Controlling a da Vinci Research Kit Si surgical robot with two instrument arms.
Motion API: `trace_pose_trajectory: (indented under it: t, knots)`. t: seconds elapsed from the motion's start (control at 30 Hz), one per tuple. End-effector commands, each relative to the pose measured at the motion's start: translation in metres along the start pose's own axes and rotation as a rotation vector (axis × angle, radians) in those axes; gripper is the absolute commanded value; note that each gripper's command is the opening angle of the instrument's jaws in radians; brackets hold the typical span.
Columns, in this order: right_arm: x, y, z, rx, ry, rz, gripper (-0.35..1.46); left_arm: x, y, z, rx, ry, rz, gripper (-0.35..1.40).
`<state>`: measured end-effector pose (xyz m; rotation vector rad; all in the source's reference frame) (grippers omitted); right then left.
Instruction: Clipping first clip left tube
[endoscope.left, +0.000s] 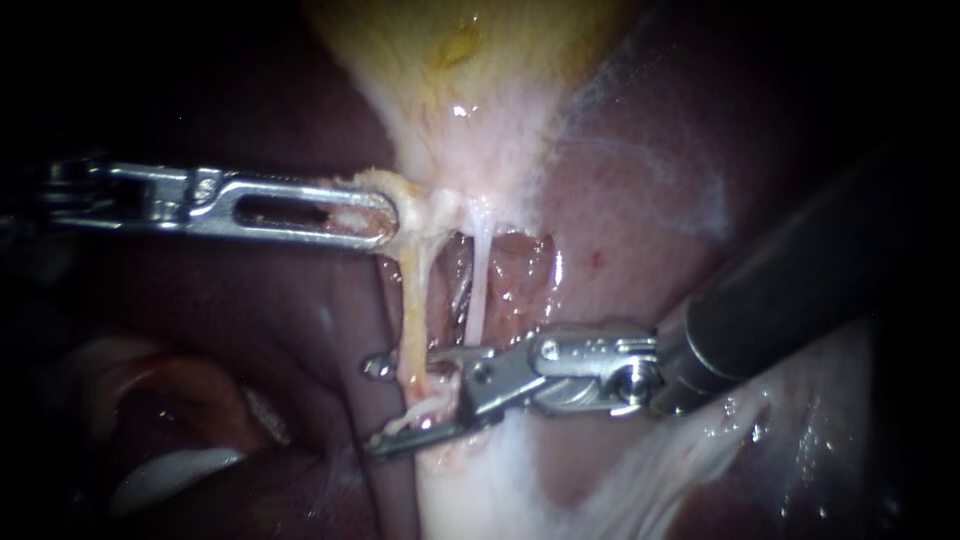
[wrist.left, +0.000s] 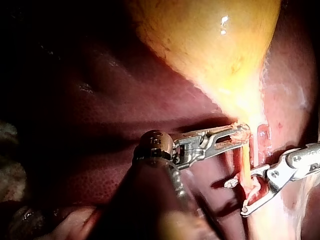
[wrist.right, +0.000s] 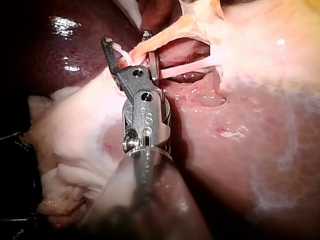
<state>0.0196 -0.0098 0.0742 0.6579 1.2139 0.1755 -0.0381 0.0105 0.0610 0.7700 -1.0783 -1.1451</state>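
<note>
In the endoscope view our left instrument (endoscope.left: 385, 216) comes in level from the left. Its slotted claw is closed on the pale, stringy tissue at the narrow lower end of the gallbladder (endoscope.left: 470, 70), with both halves pressed onto it and a scrap of tissue showing through the slot. The left wrist view shows the same hold, with the claw clamped where the yellow gallbladder tapers to its neck.

Just beside that grip the left tube (endoscope.left: 412, 300), a yellowish strand, runs down from the neck. It passes between the two halves of the right instrument's claw. A little further right hangs the right tube (endoscope.left: 478, 290), thinner and whiter, and a dark red hollow shows between the two tubes.

Our right instrument (endoscope.left: 378, 405) comes in from the right, low in the view. Its claw stands wide open, one hooked tip on each side of the left tube near the tube's lower end. We cannot see it pinching the tube. The right wrist view also shows the gap between the two halves, with the strand lying in it.

The liver (endoscope.left: 650, 200) lies behind everything, with a whitish sheen on its right side.
</note>
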Motion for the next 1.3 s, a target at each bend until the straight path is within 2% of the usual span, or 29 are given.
trace_pose_trajectory:
  t: [0.03, 0.23, 0.33, 0.4, 0.47, 0.53, 0.83, 1.3]
  knots:
    - [0.0001, 0.0001, 0.0, -0.002, 0.0, 0.001, 0.5, 0.0, 0.0, 0.0, -0.001, 0.0, 0.0, -0.35]
    - [0.0002, 0.0001, 0.0001, 0.0, 0.0, 0.001, 0.46, 0.0, 0.0, 0.0001, -0.001, 0.0, 0.0, -0.35]
    - [0.0002, 0.0002, -0.0002, 0.001, 0.001, 0.002, 0.35, 0.0, 0.0, 0.0001, -0.001, 0.0, 0.0, -0.35]
    - [0.0002, 0.0, -0.0006, 0.003, 0.001, 0.007, 0.16, 0.0, 0.0, 0.0001, -0.001, 0.0, 0.0, -0.35]
    - [0.0, -0.0002, -0.0011, 0.004, 0.001, -0.005, -0.16, 0.0, 0.0, 0.0001, -0.001, 0.0, 0.0, -0.35]
    - [0.0, -0.0003, -0.0015, -0.006, 0.001, -0.011, -0.35, 0.0, 0.0, 0.0001, -0.001, 0.0, 0.0, -0.35]
    - [0.0011, -0.0001, -0.0028, -0.019, 0.008, -0.014, -0.35, 0.0, 0.0, 0.0001, -0.001, 0.0, 0.0, -0.35]
    - [0.001, 0.0001, -0.003, -0.018, 0.008, -0.014, -0.35, 0.0, 0.0, 0.0001, -0.001, 0.0, 0.0, -0.35]
